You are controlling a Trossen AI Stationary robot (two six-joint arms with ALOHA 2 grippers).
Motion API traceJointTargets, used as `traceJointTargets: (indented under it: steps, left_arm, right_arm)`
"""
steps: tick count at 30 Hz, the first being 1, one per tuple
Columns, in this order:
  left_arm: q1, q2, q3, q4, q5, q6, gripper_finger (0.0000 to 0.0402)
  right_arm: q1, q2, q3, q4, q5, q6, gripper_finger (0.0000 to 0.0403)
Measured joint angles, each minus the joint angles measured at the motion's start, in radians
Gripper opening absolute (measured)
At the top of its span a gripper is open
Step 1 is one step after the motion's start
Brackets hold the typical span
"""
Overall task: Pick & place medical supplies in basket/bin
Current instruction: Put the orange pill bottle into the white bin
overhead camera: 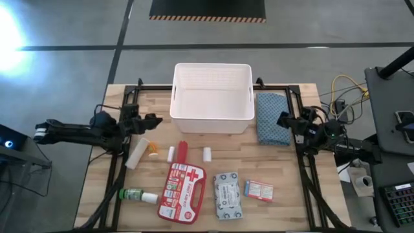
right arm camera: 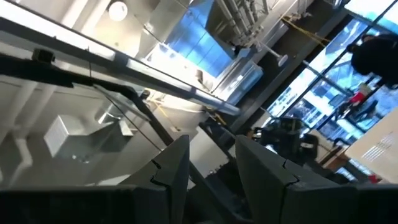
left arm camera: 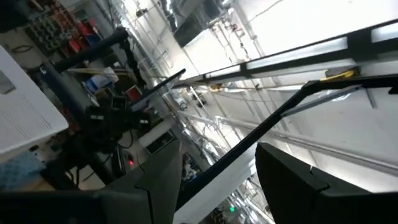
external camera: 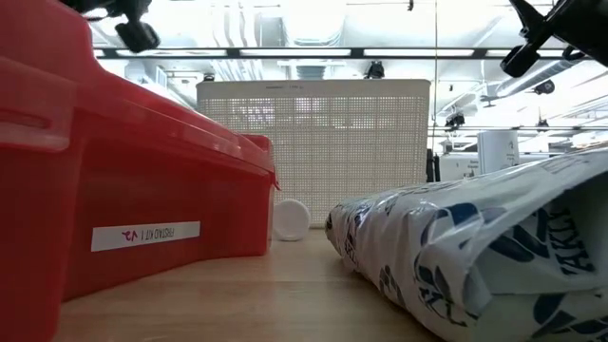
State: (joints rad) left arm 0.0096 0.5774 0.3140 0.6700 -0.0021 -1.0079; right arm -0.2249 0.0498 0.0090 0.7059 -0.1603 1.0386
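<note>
The white tub (overhead camera: 212,97) stands at the table's far middle; in the low view the tub (external camera: 313,142) is behind the supplies. Nearer lie the red first-aid case (overhead camera: 181,191) (external camera: 133,190), grey-white wipes pack (overhead camera: 228,195) (external camera: 475,247), small red-white box (overhead camera: 259,190), green bottle (overhead camera: 138,195), a long white roll (overhead camera: 137,153), two small white rolls (overhead camera: 171,154) (overhead camera: 207,154) and an orange piece (overhead camera: 153,149). My left gripper (overhead camera: 154,120) (left arm camera: 217,168) hovers left of the tub, open and empty. My right gripper (overhead camera: 283,120) (right arm camera: 211,162) hovers over the blue cloth, open and empty.
A blue folded cloth (overhead camera: 272,118) lies right of the tub, under my right gripper. Black frame rails (overhead camera: 116,168) (overhead camera: 309,181) run along the table's left and right sides. Cables and a desk (overhead camera: 388,110) stand off the table's right edge. Bare wood shows between tub and supplies.
</note>
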Motion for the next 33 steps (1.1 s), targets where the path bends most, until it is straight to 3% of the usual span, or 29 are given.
traceJointTargets:
  steps: [7,11,16,20,23,27,30,33]
  left_arm:
    - [0.000,0.156,0.115,-0.075,0.226,-0.046,0.0185]
    - [0.000,0.225,0.172,-0.265,0.232,-0.133,0.0185]
    - [-0.001,0.357,0.251,-0.284,0.241,-0.187,0.0185]
    - [-0.008,0.451,0.325,-0.343,0.349,-0.140,0.0185]
    - [-0.048,0.481,0.418,-0.575,0.362,-0.059,0.0185]
    - [-0.116,0.511,0.613,-1.136,0.246,0.058,0.0185]
    - [-0.198,0.538,0.754,-1.501,0.055,0.079,0.0185]
    - [-0.287,0.555,0.833,-1.734,-0.134,-0.013,0.0185]
  right_arm:
    - [0.000,0.001,0.000,-0.024,0.002,0.059,0.0123]
    - [0.000,0.008,0.000,-0.045,-0.029,0.124,0.0123]
    - [0.000,0.034,0.001,-0.077,-0.026,0.190,0.0123]
    - [0.000,0.073,0.001,-0.157,-0.028,0.216,0.0123]
    - [0.000,0.108,0.001,-0.287,-0.037,0.286,0.0123]
    - [0.003,0.155,0.001,-0.446,-0.118,0.318,0.0134]
    - [0.022,0.190,0.012,-0.585,-0.164,0.318,0.0154]
    - [0.047,0.227,0.068,-0.816,-0.166,0.257,0.0180]
